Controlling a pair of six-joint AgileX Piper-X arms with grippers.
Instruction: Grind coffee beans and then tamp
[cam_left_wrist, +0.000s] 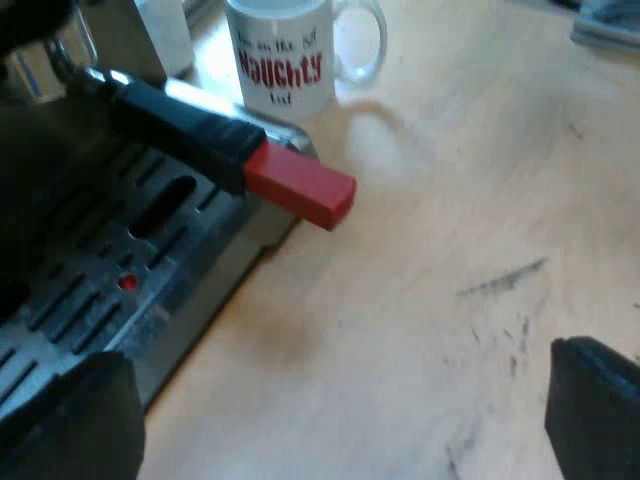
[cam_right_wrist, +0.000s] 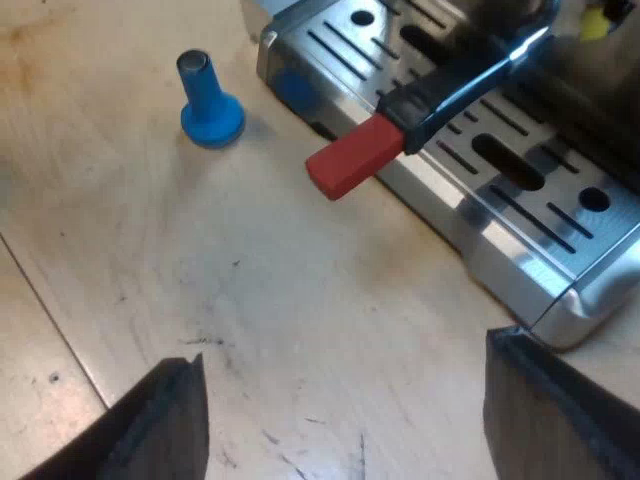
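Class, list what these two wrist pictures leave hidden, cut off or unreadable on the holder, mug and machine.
Holder: its metal basket, lost in dark blur in the left wrist view, cut off by the edge in the right wrist view.
Mug: rim and inside cut off by the edge, small lettering blurred, left wrist view.
Machine: its upper part cut off by the edge, both views.

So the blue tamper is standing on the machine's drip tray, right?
Not quite. The blue tamper is standing on the wooden table, beside the machine's drip tray, not on it. The right wrist view shows it.
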